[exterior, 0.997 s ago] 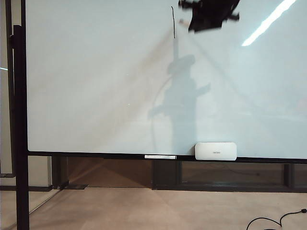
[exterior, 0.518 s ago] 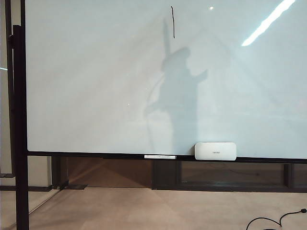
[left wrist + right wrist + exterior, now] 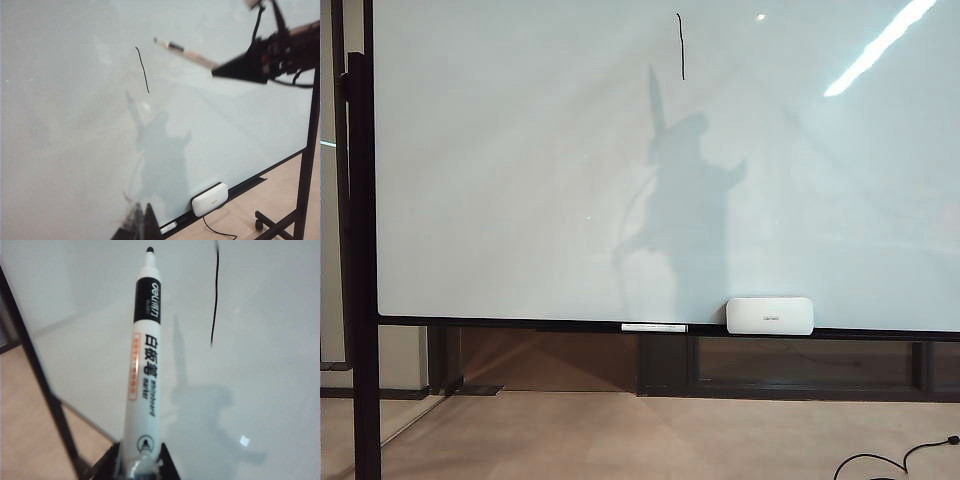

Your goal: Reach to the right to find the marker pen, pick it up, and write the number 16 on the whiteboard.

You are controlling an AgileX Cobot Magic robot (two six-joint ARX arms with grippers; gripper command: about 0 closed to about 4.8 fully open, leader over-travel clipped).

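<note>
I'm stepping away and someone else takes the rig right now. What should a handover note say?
Right gripper: shut on the marker pen, held off the whiteboard, tip near the stroke.
Left gripper: low before the board; jaws shut, nothing seen in it.
Eraser and a thin white strip sit on the lower rail.
Done: pen picked up, one vertical stroke for the 1.
Left: write the 6 beside the stroke.

Whiteboard [image 3: 520,180] face open; eraser [image 3: 769,315] and strip [image 3: 654,327] occupy rail.
</note>
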